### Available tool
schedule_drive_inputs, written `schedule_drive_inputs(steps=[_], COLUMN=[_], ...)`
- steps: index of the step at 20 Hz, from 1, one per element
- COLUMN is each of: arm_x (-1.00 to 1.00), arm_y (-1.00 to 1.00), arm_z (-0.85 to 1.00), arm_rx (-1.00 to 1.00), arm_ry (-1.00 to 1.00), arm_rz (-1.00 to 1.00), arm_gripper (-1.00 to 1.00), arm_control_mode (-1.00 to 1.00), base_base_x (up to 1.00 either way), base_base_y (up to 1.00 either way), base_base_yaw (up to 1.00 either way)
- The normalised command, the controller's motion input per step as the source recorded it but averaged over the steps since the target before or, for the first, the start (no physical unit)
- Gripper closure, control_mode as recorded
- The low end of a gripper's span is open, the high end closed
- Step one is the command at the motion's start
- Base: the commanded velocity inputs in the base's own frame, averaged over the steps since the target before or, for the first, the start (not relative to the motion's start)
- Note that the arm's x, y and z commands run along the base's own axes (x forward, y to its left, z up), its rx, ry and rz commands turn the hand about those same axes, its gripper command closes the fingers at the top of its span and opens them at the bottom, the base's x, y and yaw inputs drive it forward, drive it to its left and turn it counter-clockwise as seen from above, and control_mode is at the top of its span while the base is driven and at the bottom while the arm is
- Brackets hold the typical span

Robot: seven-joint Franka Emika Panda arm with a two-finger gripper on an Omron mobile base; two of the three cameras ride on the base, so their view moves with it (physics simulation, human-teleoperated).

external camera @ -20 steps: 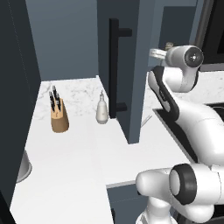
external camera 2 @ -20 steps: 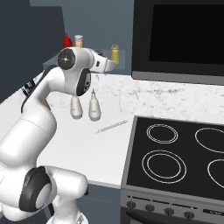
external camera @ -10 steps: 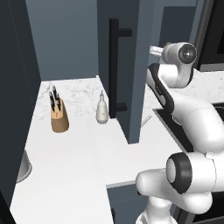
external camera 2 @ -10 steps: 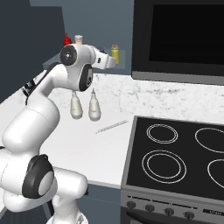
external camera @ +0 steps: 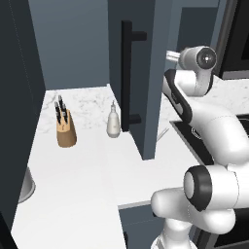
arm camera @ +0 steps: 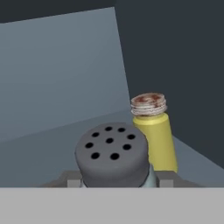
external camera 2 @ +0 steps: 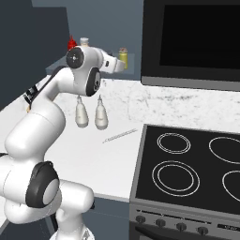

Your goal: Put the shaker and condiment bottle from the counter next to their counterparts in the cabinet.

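Jaws grasp the shaker (arm camera: 111,153), its glass body mostly hidden, beside the yellow jar (arm camera: 154,135).

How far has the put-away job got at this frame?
Nothing looks placed yet. In hand: the shaker, its dark holed cap filling the hand view, sits at the gripper beside the yellow jar on the cabinet shelf; whether the fingers are closed on it is hidden. Left: releasing it, then the condiment bottle.

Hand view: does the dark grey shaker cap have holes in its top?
Yes, the shaker cap shows several round dark holes across its flat top.
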Motion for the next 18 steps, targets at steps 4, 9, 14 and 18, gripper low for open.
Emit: schedule_drive_inputs(steps=[4,9,14,18], arm_x=[0.14,0.3,0.28,0.23], arm_y=[0.0,0.0,0.0,0.0], arm_z=[-0.29,-0.24,-0.26,-0.31], arm_rx=[0.0,0.0,0.0,0.0], arm_ry=[0.0,0.0,0.0,0.0], arm_rz=[0.0,0.0,0.0,0.0], arm_gripper=[1.0,1.0,1.0,1.0], arm_control_mode=[-1.0,-1.0,-1.0,-1.0], base_base_x=[0.0,0.0,0.0,0.0], base_base_y=[0.0,0.0,0.0,0.0], base_base_yaw=[0.0,0.0,0.0,0.0])
